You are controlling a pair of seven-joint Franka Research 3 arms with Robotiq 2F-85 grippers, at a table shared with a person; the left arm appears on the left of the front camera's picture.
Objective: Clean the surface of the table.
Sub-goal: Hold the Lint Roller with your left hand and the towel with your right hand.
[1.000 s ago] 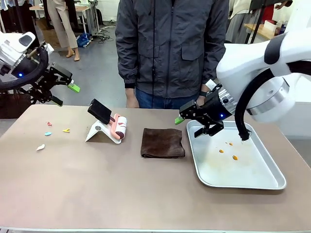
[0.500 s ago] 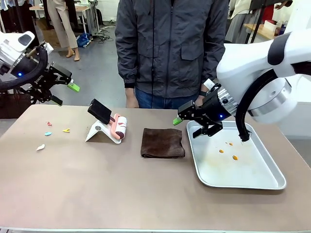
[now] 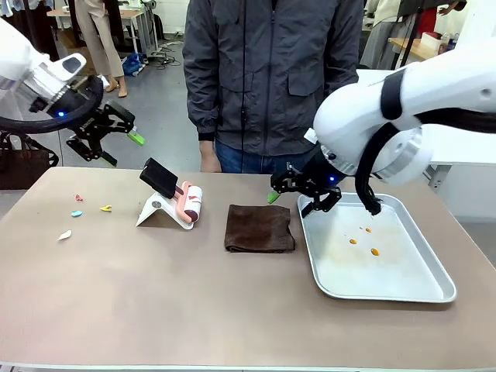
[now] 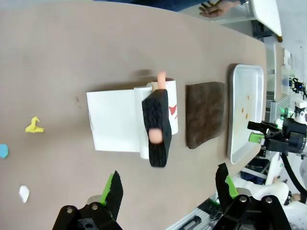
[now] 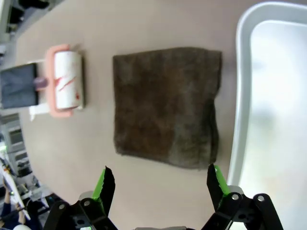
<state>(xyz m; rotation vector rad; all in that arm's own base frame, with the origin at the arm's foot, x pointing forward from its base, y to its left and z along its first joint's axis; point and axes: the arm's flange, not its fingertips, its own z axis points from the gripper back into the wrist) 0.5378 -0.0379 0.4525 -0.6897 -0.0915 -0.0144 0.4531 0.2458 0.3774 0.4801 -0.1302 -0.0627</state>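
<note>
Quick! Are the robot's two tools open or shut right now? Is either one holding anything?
Left tool: open, holding nothing.
Right tool: open, holding nothing.

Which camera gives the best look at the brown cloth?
The right wrist view: the brown cloth lies large, whole, seen from above. The front view shows it smallest, beside the tray; the left wrist view, somewhat larger.

We hold our left gripper (image 3: 122,149) raised at the far left, jaws wide apart. Our right gripper (image 3: 289,203) hangs low, right of centre, jaws likewise spread, gripping nothing.
</note>
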